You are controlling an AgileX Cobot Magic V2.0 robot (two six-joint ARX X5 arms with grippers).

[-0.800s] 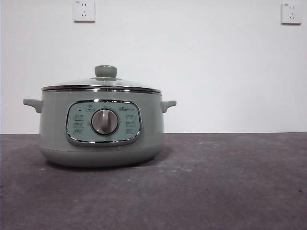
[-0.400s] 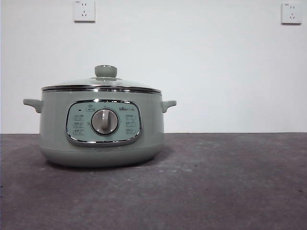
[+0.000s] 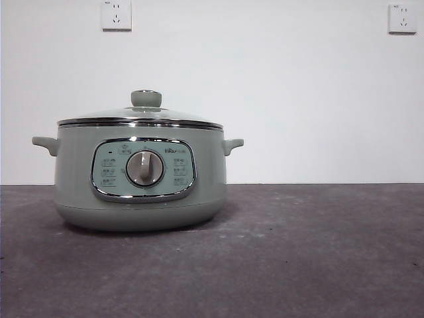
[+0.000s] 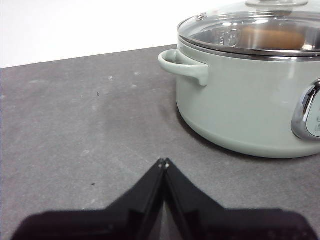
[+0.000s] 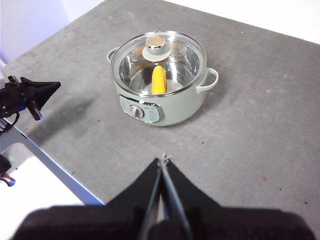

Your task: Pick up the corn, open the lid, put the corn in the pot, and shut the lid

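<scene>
The dark grey, speckled table top (image 3: 298,252) runs back to a plain white wall (image 3: 298,99) carrying two white power sockets (image 3: 116,14). Low over the table just beside the pot, the left gripper (image 4: 163,162) has its black jaws pressed together, holding nothing. The right gripper (image 5: 163,159), high above and well back, also has its jaws pressed together. The large sage-green electric cooking pot (image 5: 165,107) stands on the table with the round glass lid with its green knob (image 5: 156,46) seated on its rim. Inside, under the glass, the small orange-yellow toy corn cob (image 5: 158,80) lies flat, its long axis running from the dial side toward the far wall.
</scene>
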